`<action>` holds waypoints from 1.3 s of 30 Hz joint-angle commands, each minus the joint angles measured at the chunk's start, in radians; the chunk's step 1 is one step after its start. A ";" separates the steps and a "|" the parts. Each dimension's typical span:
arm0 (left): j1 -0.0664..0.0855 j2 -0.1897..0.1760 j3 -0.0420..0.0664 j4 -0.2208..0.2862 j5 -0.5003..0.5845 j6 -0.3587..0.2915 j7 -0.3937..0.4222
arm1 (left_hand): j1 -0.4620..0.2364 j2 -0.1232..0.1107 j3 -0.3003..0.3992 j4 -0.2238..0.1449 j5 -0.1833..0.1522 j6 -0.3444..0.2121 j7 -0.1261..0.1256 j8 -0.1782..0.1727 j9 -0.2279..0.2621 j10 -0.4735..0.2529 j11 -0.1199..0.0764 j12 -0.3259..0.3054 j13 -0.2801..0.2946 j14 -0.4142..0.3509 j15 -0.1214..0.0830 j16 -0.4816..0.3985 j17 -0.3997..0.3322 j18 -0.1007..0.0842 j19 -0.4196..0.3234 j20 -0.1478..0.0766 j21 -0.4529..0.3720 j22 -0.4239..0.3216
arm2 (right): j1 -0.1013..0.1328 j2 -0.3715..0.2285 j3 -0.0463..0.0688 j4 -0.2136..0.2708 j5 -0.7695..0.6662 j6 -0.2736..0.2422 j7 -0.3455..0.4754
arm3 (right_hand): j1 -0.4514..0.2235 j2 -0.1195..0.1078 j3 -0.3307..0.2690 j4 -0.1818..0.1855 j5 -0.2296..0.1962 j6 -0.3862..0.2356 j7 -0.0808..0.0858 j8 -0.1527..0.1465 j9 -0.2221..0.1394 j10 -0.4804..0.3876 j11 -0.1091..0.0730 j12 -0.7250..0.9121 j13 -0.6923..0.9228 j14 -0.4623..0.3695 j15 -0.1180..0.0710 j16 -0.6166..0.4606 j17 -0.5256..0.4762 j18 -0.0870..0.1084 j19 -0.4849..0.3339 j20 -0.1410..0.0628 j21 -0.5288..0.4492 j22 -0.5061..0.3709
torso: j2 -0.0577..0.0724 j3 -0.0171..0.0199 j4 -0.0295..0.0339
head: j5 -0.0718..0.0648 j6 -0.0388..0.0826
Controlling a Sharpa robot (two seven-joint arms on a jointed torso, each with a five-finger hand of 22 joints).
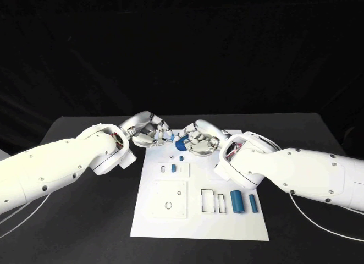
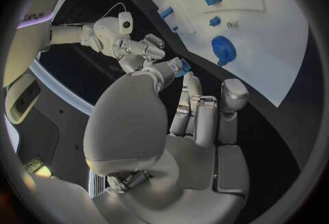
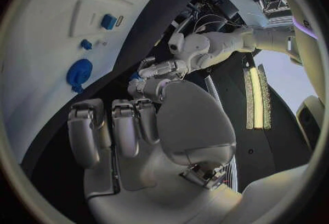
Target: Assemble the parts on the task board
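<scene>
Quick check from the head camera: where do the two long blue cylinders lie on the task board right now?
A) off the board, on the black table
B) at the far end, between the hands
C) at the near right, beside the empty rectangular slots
C: the two long blue cylinders lie on the task board at its near right, just right of the empty rectangular slots.

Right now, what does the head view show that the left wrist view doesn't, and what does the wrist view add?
Head view: the left arm and right arm along their length, meeting over the far end of the task board, and the board's full outline on the black table.
Left wrist view: the left hand from behind its palm.
Both: the right hand, the round blue part, the blue square block and the board.
</scene>
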 commanded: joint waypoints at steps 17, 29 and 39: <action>0.000 0.006 0.001 -0.006 -0.004 0.024 -0.006 | -0.004 0.006 0.006 0.000 0.003 0.007 0.001 0.004 0.002 0.007 -0.003 -0.005 0.001 0.004 -0.002 0.001 0.035 -0.016 0.003 0.001 0.001 0.001 | -0.001 0.003 0.000 0.004 -0.011 -0.014 0.020 | -0.012 0.001 0.004 -0.002 -0.008 0.005 -0.001 -0.002 -0.002 0.041 -0.003 0.004 0.193 0.106 -0.004 0.003 0.263 -0.007 0.105 -0.005 0.004 0.263 | 0.000 0.0004 -0.0001 | 0.000 -0.001; 0.000 0.007 0.001 -0.005 -0.005 0.026 -0.007 | -0.004 0.006 0.006 0.000 0.003 0.007 0.001 0.004 0.002 0.007 -0.003 -0.005 0.001 0.004 -0.002 0.001 0.035 -0.016 0.003 0.001 0.001 0.001 | -0.001 0.007 0.000 0.001 -0.011 -0.010 0.018 | -0.012 0.001 0.004 -0.002 -0.008 0.005 -0.001 -0.002 -0.002 0.041 -0.003 0.004 0.193 0.106 -0.004 0.003 0.263 -0.007 0.105 -0.005 0.004 0.263 | 0.000 0.0001 0.0003 | -0.001 -0.001; 0.000 0.007 0.001 -0.005 -0.005 0.027 -0.007 | -0.004 0.006 0.006 0.000 0.003 0.007 0.001 0.004 0.002 0.007 -0.003 -0.005 0.001 0.004 -0.002 0.001 0.035 -0.016 0.003 0.001 0.001 0.001 | -0.001 0.009 0.000 -0.004 -0.011 -0.007 0.016 | -0.012 0.001 0.004 -0.002 -0.008 0.005 -0.001 -0.002 -0.002 0.041 -0.003 0.004 0.193 0.106 -0.004 0.003 0.263 -0.007 0.105 -0.005 0.004 0.263 | 0.000 0.0003 -0.0004 | 0.000 -0.001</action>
